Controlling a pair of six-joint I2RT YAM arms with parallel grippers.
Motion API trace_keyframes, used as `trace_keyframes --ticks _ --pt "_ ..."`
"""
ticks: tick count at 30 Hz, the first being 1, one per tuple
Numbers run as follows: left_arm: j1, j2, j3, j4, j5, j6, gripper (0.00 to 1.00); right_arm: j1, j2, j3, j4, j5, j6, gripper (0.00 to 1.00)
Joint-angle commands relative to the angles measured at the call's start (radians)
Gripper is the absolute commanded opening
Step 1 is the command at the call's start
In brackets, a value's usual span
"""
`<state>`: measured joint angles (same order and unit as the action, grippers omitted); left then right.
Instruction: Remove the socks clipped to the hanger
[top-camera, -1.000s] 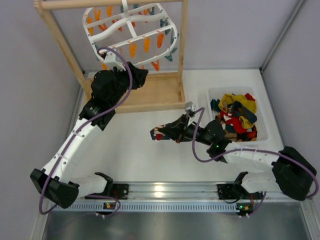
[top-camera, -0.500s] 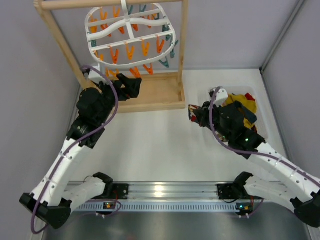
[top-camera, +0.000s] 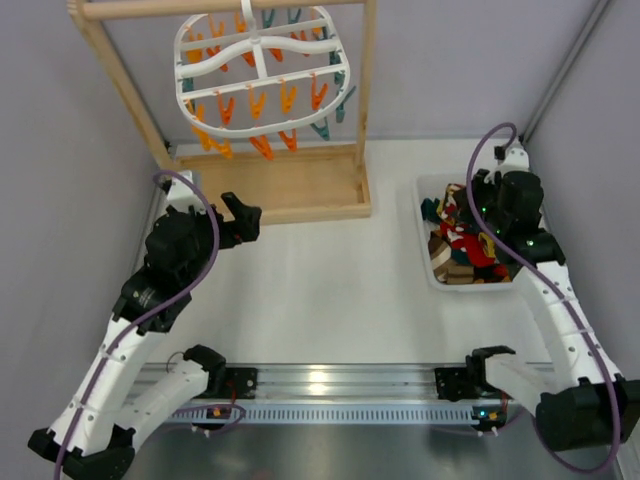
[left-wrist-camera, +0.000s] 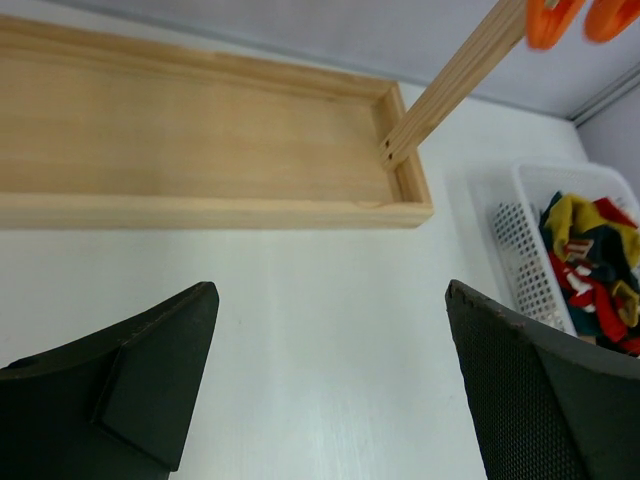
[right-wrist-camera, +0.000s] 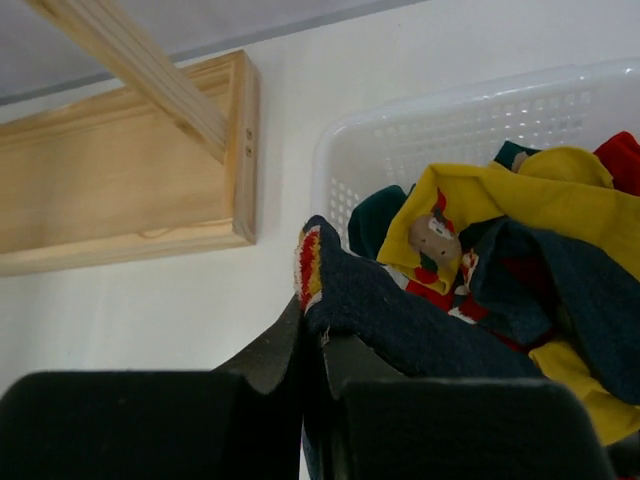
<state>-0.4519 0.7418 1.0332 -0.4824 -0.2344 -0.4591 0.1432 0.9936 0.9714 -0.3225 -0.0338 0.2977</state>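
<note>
**White surface (top-camera: 320, 290), grey walls: sock drop over basket**

Surface is carrying a wooden frame (top-camera: 300, 195), with the hanger (top-camera: 262, 70) dangling from its top bar. Socks (top-camera: 470, 245) are lying piled in the basket (top-camera: 424, 235); none are showing on the clips (top-camera: 258, 103). Right end effector (right-wrist-camera: 316, 338) is clamping a navy sock (right-wrist-camera: 400, 310) at the basket's frame-side rim. Left end effector (left-wrist-camera: 330, 385) is hovering, fingers spread wide, gripping nothing. Risk: the cuff is sitting outside the rim, so releasing here is likely spilling it onto the surface; fabric snagging a finger could be dragging it out.
</note>
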Motion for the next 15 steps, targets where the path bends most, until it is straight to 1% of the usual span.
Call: trace_keyframes --ticks 1,2,3,5,6,7,8,9,10,13,15 --pt "0.004 -0.015 0.01 -0.133 -0.022 0.051 0.99 -0.126 0.04 0.017 0.149 -0.242 0.09 0.0" --pt "0.004 -0.019 0.016 -0.181 -0.022 0.062 0.99 -0.145 0.052 0.015 0.167 -0.258 0.101 0.0" --pt "0.004 -0.022 0.025 -0.199 -0.008 0.075 0.99 -0.198 0.077 0.015 0.183 -0.246 0.107 0.0" --pt "0.004 -0.047 0.022 -0.231 0.027 0.126 0.99 -0.215 0.105 0.015 0.217 -0.227 0.123 0.0" --pt "0.004 -0.062 0.008 -0.234 0.055 0.141 0.99 -0.238 0.14 0.012 0.233 -0.241 0.132 0.0" --pt "0.004 -0.08 -0.005 -0.234 0.052 0.157 0.99 -0.252 0.161 0.003 0.273 -0.259 0.148 0.0" --pt "0.004 -0.113 -0.021 -0.232 0.037 0.157 0.99 -0.267 0.184 -0.003 0.298 -0.287 0.187 0.0" --pt "0.004 -0.13 -0.053 -0.231 0.012 0.152 0.99 -0.299 0.233 -0.013 0.312 -0.36 0.213 0.0" --pt "0.004 -0.154 -0.067 -0.229 -0.04 0.134 0.99 -0.315 0.259 -0.032 0.388 -0.388 0.259 0.0" --pt "0.002 -0.18 -0.128 -0.21 -0.103 0.091 0.99 -0.347 0.339 -0.066 0.427 -0.379 0.287 0.0" --pt "0.002 -0.183 -0.125 -0.211 -0.114 0.094 0.99 -0.353 0.391 -0.085 0.465 -0.367 0.297 0.01"
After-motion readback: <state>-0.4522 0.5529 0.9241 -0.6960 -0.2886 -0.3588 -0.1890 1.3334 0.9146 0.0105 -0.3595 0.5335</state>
